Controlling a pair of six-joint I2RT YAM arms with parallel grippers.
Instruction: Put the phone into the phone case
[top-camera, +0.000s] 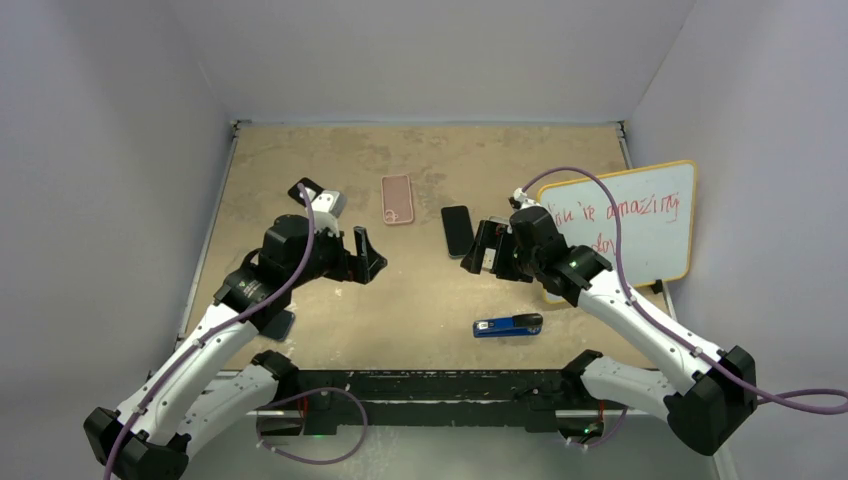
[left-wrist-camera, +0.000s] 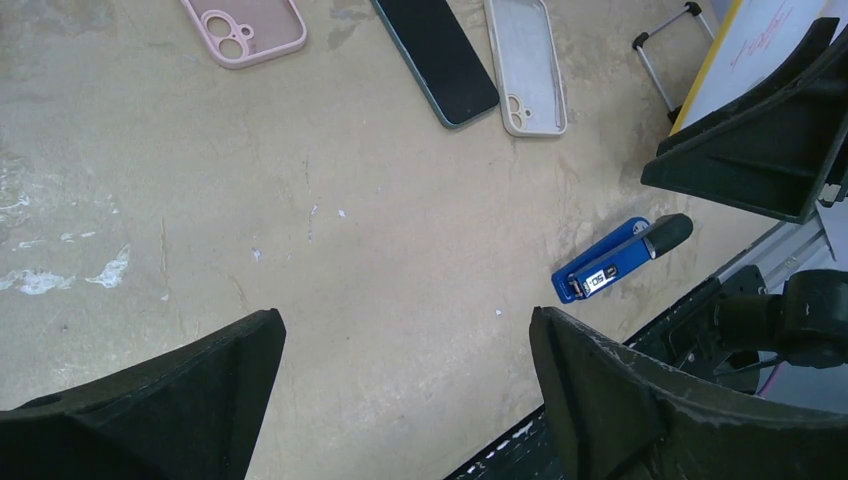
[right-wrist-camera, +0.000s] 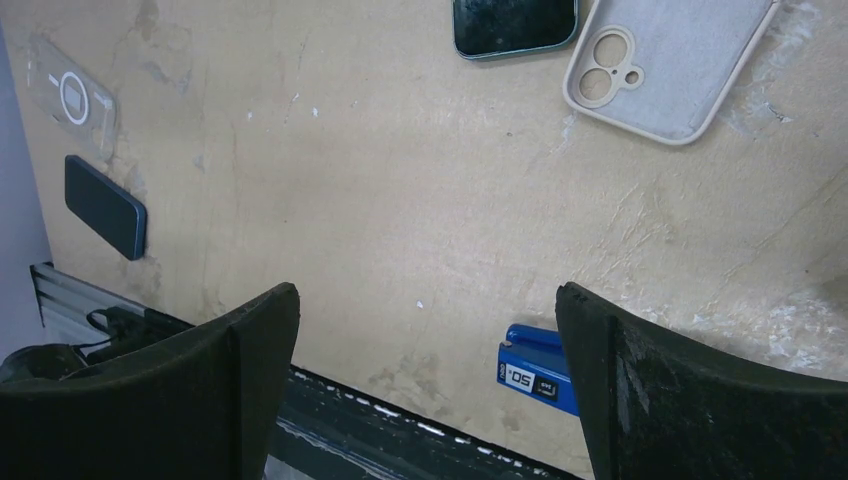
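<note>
Phone (top-camera: 457, 230) lay flat mid-table (top-camera: 300, 160), grey case (left-wrist-camera: 527, 65) just beside it, pink case (top-camera: 397, 199) near on left arm's side, left gripper (top-camera: 366, 258) and right gripper (top-camera: 478, 250) spread wide, holding nothing, whiteboard (top-camera: 640, 220) crowded right edge, blue tool (top-camera: 507, 325) near front edge.

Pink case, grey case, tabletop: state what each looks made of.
Pink case: likely soft silicone or rubbery plastic, matte, no glare. Grey case: fuzzy matte lining, probably microfibre inside. Tabletop: seemingly wood board, tan, scuffed and stained.
</note>
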